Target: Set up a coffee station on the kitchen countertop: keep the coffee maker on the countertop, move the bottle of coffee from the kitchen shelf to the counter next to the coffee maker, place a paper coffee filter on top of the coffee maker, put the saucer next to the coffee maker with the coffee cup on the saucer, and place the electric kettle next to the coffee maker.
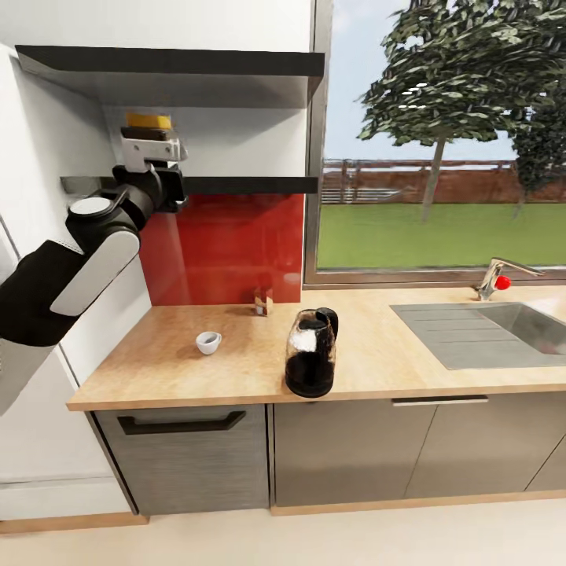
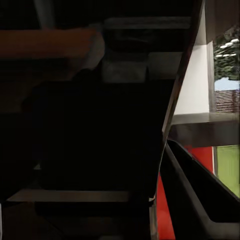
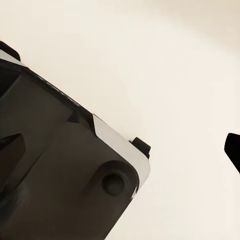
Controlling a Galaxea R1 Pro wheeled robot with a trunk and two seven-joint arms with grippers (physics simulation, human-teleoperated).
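In the head view my left arm reaches up to the lower kitchen shelf (image 1: 251,185). My left gripper (image 1: 151,153) is shut on the bottle of coffee (image 1: 147,126), whose yellow cap shows above the fingers. The left wrist view has the dark bottle (image 2: 95,140) pressed close against one finger (image 2: 200,195). Down on the kitchen countertop (image 1: 236,369), the glass electric kettle (image 1: 310,354) stands near the front edge. The small white coffee cup (image 1: 208,342) sits to its left. My right gripper (image 3: 125,150) hangs open over pale floor, beside my dark base.
A second slab shelf (image 1: 173,63) hangs above the first. A small brown shaker (image 1: 263,300) stands against the red backsplash. The steel sink (image 1: 503,330) and faucet (image 1: 499,277) lie to the right under the window. A white wall panel bounds the counter's left end.
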